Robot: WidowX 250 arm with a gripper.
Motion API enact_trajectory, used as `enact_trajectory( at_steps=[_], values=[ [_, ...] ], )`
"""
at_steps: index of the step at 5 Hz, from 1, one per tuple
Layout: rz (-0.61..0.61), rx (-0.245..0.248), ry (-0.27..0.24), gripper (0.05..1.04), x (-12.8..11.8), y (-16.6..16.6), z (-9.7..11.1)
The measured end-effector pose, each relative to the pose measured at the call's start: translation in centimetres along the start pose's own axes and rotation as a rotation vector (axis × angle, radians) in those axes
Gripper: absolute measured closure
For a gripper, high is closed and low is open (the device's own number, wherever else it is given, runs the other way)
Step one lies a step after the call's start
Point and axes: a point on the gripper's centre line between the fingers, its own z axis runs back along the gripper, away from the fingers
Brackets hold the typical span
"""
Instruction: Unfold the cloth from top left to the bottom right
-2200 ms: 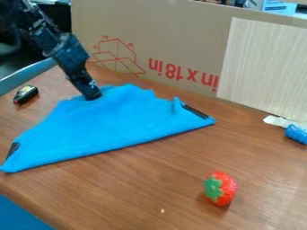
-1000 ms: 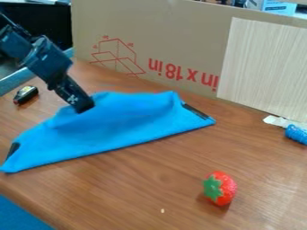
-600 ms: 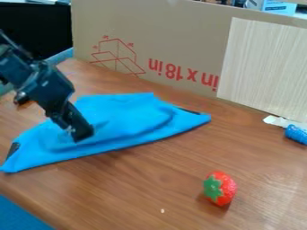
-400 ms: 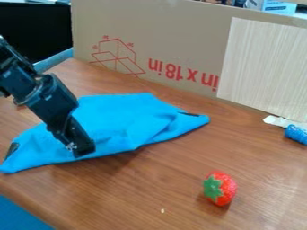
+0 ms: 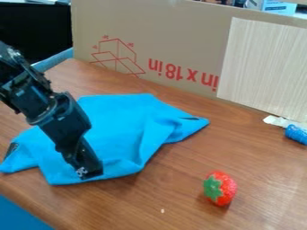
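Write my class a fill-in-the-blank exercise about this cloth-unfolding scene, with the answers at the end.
1. The cloth on the wooden table is ____ in colour.
2. Of the cloth's near and far edges, the gripper is at the ____ one.
3. The red toy fruit to the right of the gripper is a ____.
4. The large brown panel with red print, standing behind the cloth, is made of ____.

Missing words: blue; near; strawberry; cardboard.

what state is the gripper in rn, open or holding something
Gripper: closed, holding the blue cloth by its near edge.
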Motion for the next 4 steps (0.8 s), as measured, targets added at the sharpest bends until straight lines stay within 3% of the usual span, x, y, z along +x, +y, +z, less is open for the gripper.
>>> enact_trajectory(
  at_steps=[2, 4],
  values=[
    [0.032, -0.044, 0.034, 1.033, 1.7, -3.7, 1.2],
    [0.048, -0.057, 0.068, 1.033, 2.5, -6.0, 0.6]
  ],
)
